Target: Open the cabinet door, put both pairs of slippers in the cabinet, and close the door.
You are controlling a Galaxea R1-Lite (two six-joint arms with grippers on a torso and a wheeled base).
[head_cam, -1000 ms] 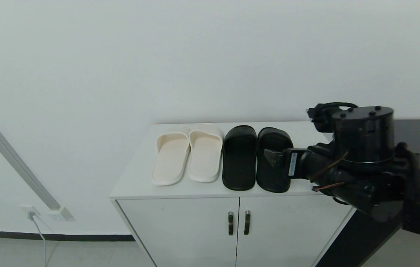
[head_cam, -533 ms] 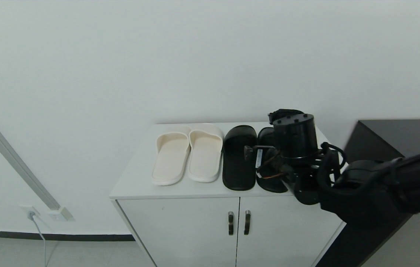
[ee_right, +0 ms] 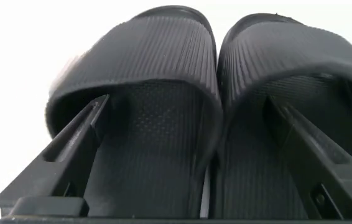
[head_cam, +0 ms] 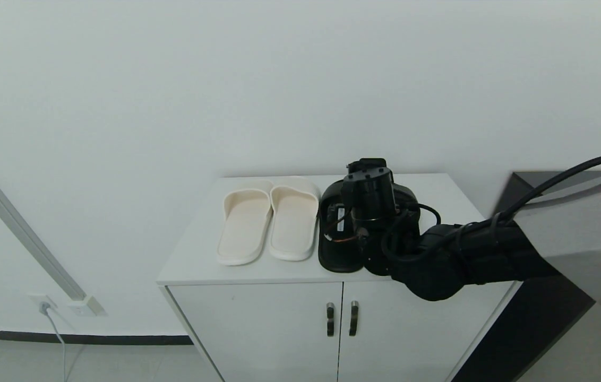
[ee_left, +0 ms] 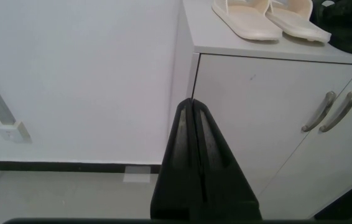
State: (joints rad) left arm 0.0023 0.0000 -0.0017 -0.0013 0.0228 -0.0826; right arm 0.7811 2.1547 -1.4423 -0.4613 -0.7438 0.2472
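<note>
Black slippers (head_cam: pixel 334 254) lay as a touching pair on the cabinet top (head_cam: pixel 194 254), toes toward the wall, with the cream slippers (head_cam: pixel 268 223) just beside them at 9 o'clock. You had the right tool (ee_right: pixel 185 106) low over the heels of the black pair, spread wide. One of its fingers (ee_right: pixel 70 149) reached under the strap of one slipper and the other under the strap of its mate. That spread looked chosen so one squeeze would press the two inner walls together and lift both slippers at once. Nothing was gripped yet.

At 6 o'clock from the black pair, both doors (head_cam: pixel 258 323) of the cabinet were closed and the two handles (head_cam: pixel 341 318) hung untouched at the seam. I judge the order was risky: with the pair picked up first, the opening would fall to your other arm.

Your left tool (ee_left: pixel 193 109) was pinched closed on nothing, hanging about level with the cabinet top and facing the cabinet's near corner, well apart from the handles. It seemed parked there to keep out of the way.
</note>
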